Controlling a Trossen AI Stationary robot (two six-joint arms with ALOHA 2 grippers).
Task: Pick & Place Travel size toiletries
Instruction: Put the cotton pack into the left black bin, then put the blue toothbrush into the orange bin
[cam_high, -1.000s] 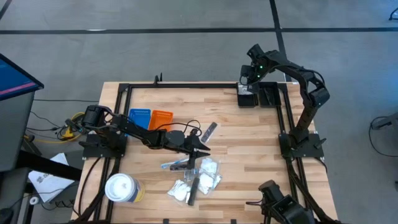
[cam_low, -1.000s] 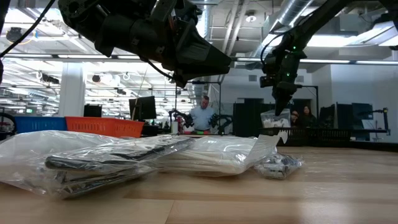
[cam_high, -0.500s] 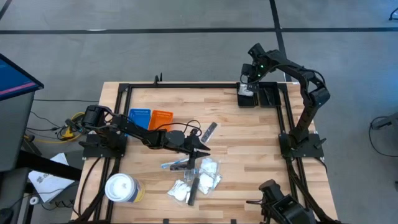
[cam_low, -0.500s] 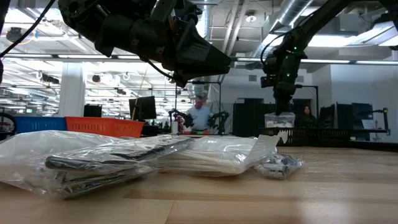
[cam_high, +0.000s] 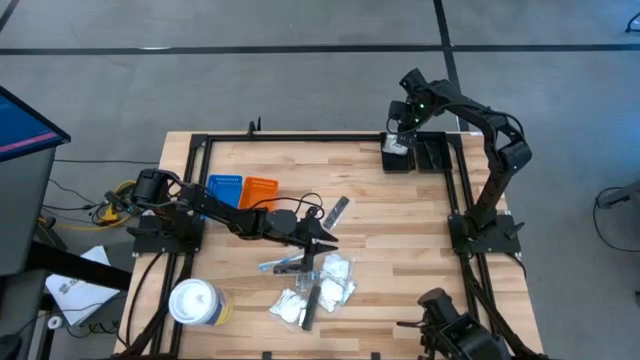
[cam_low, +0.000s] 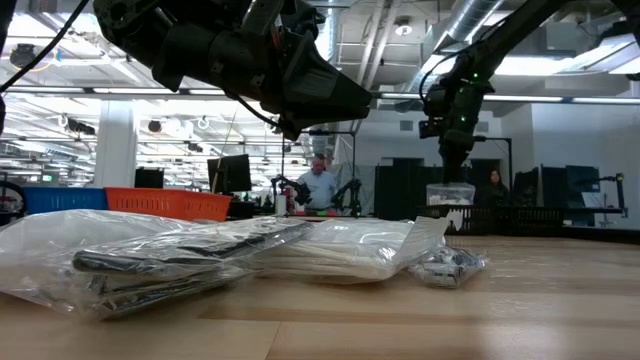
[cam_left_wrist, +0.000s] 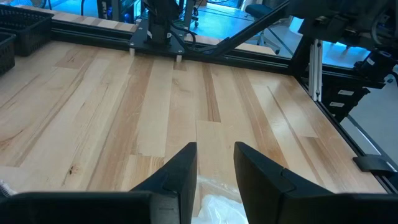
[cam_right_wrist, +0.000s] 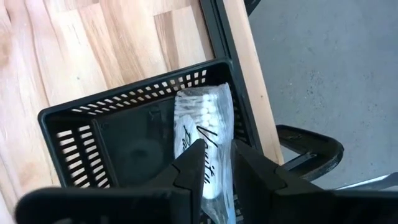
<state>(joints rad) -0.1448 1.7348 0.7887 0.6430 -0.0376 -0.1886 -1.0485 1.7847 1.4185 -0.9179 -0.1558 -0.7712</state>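
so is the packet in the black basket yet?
Partly: packet hangs into the basket, right gripper letting go of it.

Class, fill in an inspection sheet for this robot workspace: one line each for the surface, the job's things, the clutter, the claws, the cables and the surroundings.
Surface: wooden table inside a black frame.
Job's things: pile of clear packets near the front edge; one packet being let go into the black basket at the far right corner.
Clutter: white lidded cup; blue tray; orange tray.
Claws: left claw open above the pile; right claw letting go of the packet.
Cables: a bundle off the table's left edge.
Surroundings: grey floor; people far behind.
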